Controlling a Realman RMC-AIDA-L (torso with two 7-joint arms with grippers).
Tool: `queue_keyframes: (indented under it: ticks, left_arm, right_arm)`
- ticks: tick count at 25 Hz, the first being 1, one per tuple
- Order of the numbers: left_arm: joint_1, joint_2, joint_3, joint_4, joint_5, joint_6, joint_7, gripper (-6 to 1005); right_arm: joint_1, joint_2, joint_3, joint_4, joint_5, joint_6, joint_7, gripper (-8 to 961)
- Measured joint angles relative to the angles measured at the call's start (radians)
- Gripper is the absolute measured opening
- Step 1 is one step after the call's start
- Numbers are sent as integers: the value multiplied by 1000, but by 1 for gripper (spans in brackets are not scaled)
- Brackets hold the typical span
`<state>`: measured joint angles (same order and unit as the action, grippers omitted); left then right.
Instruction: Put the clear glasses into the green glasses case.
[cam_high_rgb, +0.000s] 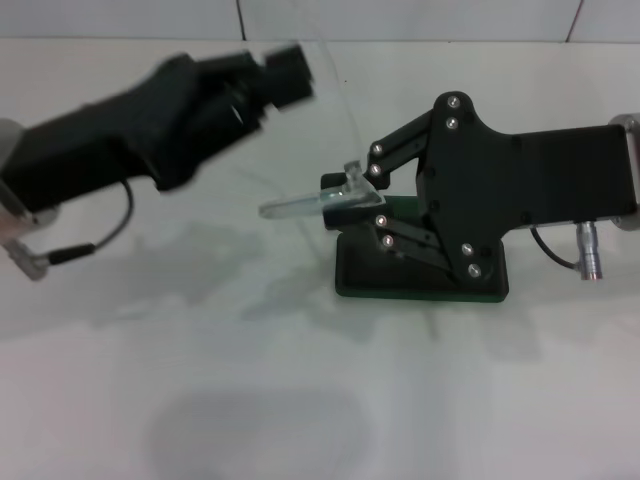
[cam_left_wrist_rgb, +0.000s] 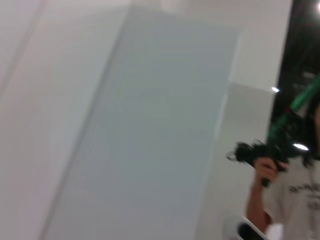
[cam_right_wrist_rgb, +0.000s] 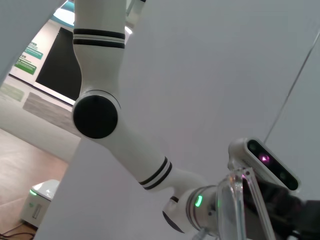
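Observation:
In the head view my right gripper (cam_high_rgb: 345, 200) hangs over the middle of the table, shut on the clear glasses (cam_high_rgb: 300, 207). Their transparent front sticks out to the left of the fingertips, and a thin clear arm curves up and back toward my left gripper (cam_high_rgb: 285, 75). The left gripper is raised at the upper left, apart from the case. The green glasses case (cam_high_rgb: 420, 283) lies on the table right under the right gripper, which hides most of it. The right wrist view shows a clear part of the glasses (cam_right_wrist_rgb: 242, 205). The left wrist view shows none of the task's things.
White table (cam_high_rgb: 250, 380) with a tiled wall behind it. The left arm's white links (cam_right_wrist_rgb: 95, 115) fill the right wrist view. In the left wrist view, a person (cam_left_wrist_rgb: 280, 190) stands far off beside pale walls.

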<state>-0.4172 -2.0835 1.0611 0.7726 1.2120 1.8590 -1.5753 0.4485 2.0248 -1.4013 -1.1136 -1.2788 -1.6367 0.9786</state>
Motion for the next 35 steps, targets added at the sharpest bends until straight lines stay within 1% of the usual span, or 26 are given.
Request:
queue_keyframes:
  ticks: [5, 7, 12, 18, 22, 23, 26, 29, 32, 35]
  left_arm:
    - [2, 9, -105, -41, 9, -3, 0, 130]
    - [2, 20, -133, -65, 13, -6, 6, 130]
    - [3, 29, -138, -79, 13, -16, 12, 130]
    - [-3, 31, -135, -87, 15, -35, 13, 130]
    - [-24, 26, -131, -90, 29, -35, 10, 130]
    - [-44, 16, -130, -90, 47, -33, 8, 130]
    - [-63, 6, -128, -90, 61, -30, 6, 130]
    - [-77, 2, -105, -90, 66, -28, 6, 130]
    - [-83, 1, -81, -89, 63, -28, 6, 130]
    - [-89, 0, -78, -88, 61, -25, 7, 131]
  right_arm:
    - [-6, 0, 5, -4, 3, -30, -6, 114]
    - [-9, 0, 5, -4, 13, -49, -21, 114]
    - [-21, -1, 7, -3, 53, -116, -77, 114]
    - [-24, -2, 7, -12, 65, -186, -95, 114]
    - [-9, -1, -5, -11, 66, -198, -99, 114]
    - [-5, 0, -8, -8, 66, -197, -100, 114]
    - [16, 1, -14, 15, 66, -190, -105, 114]
    - [46, 1, -12, 58, 66, -182, -118, 114]
    - [61, 1, -12, 81, 66, -165, -124, 114]
    - [66, 1, -12, 100, 66, -149, -139, 114]
